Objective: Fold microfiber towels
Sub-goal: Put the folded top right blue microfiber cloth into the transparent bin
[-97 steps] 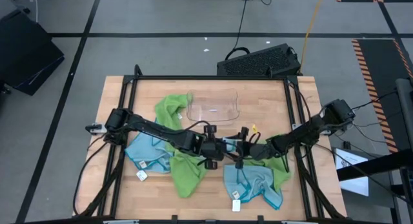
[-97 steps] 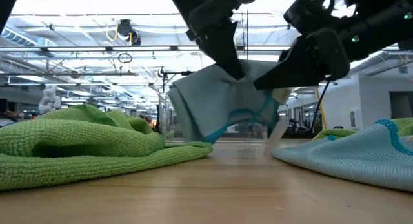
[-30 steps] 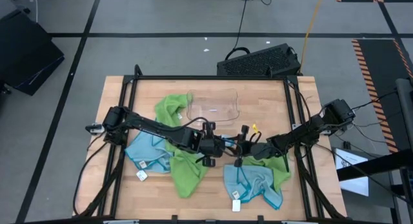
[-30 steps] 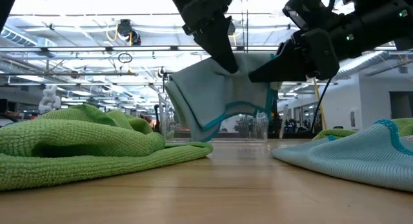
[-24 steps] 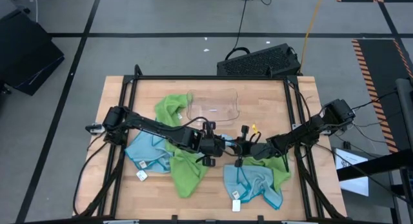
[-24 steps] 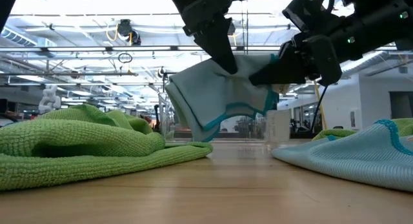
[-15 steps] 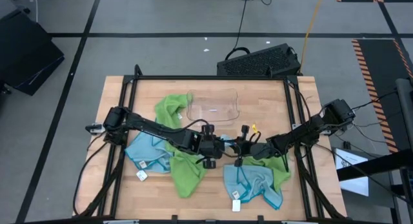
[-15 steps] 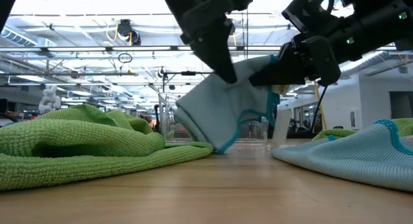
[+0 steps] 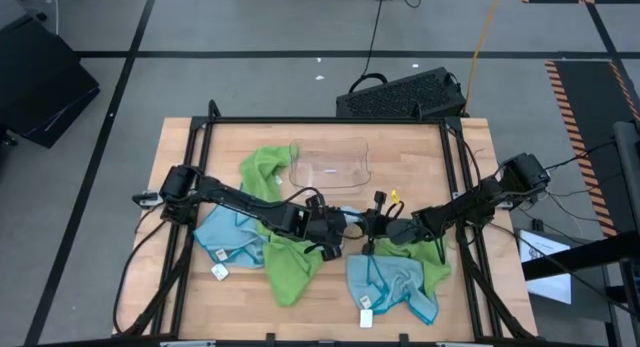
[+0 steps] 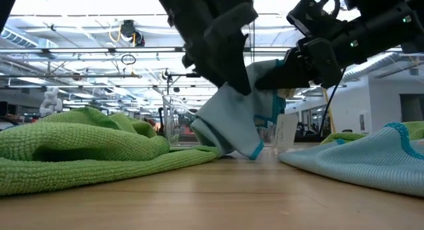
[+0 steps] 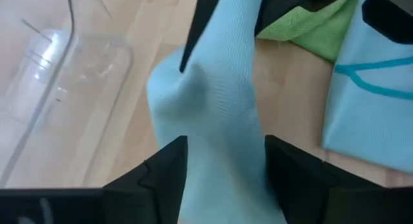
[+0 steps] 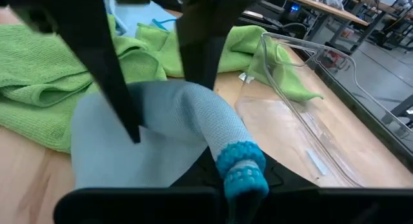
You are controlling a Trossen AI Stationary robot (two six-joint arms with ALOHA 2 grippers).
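A light blue microfiber towel [image 10: 232, 117] hangs between my two grippers above the table's middle. My right gripper [image 12: 242, 177] is shut on it and shows in the low view [image 10: 270, 72] and the high view [image 9: 372, 233]. My left gripper [image 11: 226, 143] stands open just left of it [image 9: 337, 230], its fingers on either side of the hanging cloth [image 11: 219, 88]. More towels lie flat: a lime green one [image 9: 272, 172], a light blue one [image 9: 228, 237], and a light blue one [image 9: 392, 279] on green at the near right. My right gripper pinches the towel's teal hemmed edge [image 12: 240, 161] between its two fingers, coming nearly level from the table's right. The cloth droops slack below and to the left of the fingers, and its lower end [image 10: 254, 152] reaches the table. My left gripper's open fingers [image 11: 169, 164] straddle the cloth from above; whether they touch it I cannot tell.
A clear plastic tray [image 9: 330, 167] lies at the table's far middle, just beyond the grippers. Green towel folds [image 10: 79, 147] rise on the left in the low view, and a blue towel [image 10: 358, 160] lies on the right. Bare wood shows near the front edge [image 10: 199, 197].
My left gripper has opened and let go of the light blue towel, sinking a little and rolling its wrist. The towel's left side, held up before, has dropped, and its lower end now reaches the table. The right side stays up in my right gripper.
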